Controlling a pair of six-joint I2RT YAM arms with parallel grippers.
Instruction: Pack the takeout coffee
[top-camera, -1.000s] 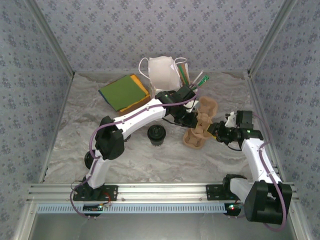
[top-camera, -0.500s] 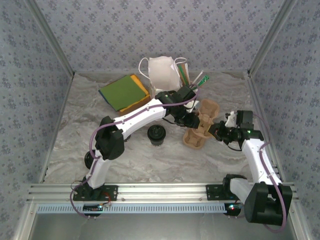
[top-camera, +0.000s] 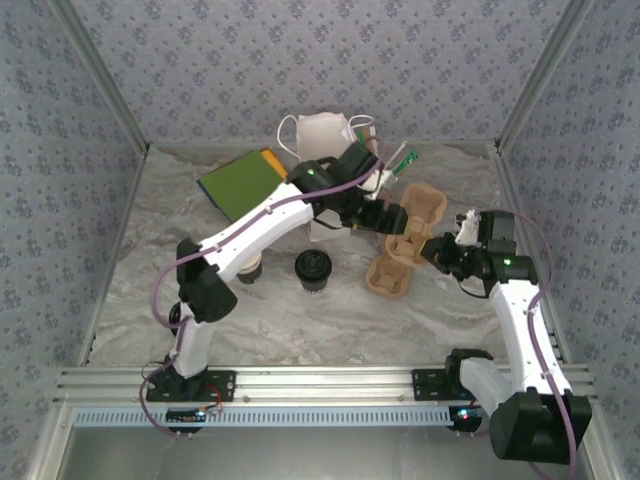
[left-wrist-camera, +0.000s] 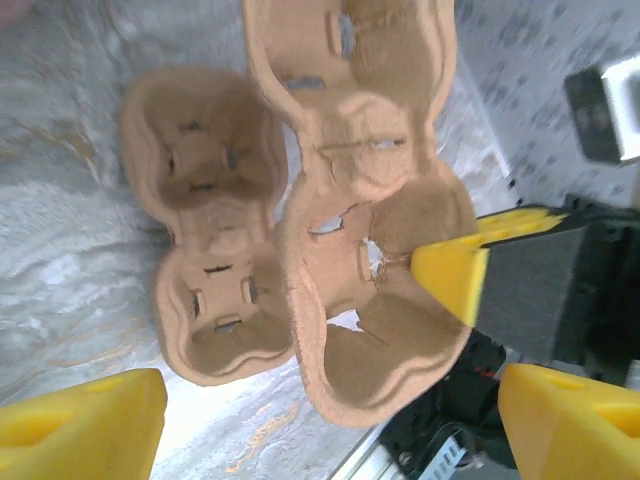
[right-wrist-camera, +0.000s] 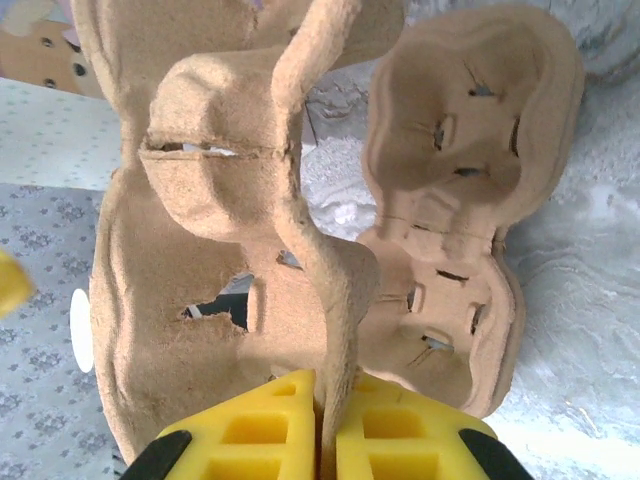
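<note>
The takeout coffee (top-camera: 313, 268), a small dark cup with a black lid, stands upright on the table left of the carriers, free of both grippers. My right gripper (top-camera: 436, 250) (right-wrist-camera: 325, 425) is shut on the rim of a brown pulp cup carrier (top-camera: 420, 210) (right-wrist-camera: 200, 200) (left-wrist-camera: 370, 180), which is lifted and tilted. A second carrier (top-camera: 385, 278) (left-wrist-camera: 215, 260) (right-wrist-camera: 460, 200) lies on the table beneath it. My left gripper (top-camera: 388, 216) (left-wrist-camera: 330, 430) hovers above both carriers, wide open, with nothing between its fingers.
A white bag (top-camera: 325, 140) stands at the back, with green and orange sheets (top-camera: 245, 180) to its left and stirrers (top-camera: 398, 160) to its right. A lidless cup (top-camera: 248, 265) sits partly under the left arm. Patterned walls close in three sides.
My left gripper opened wide and rose away from the carriers towards the back. My right gripper closed on the upper carrier's rim and raised it, separating it from the lower one.
</note>
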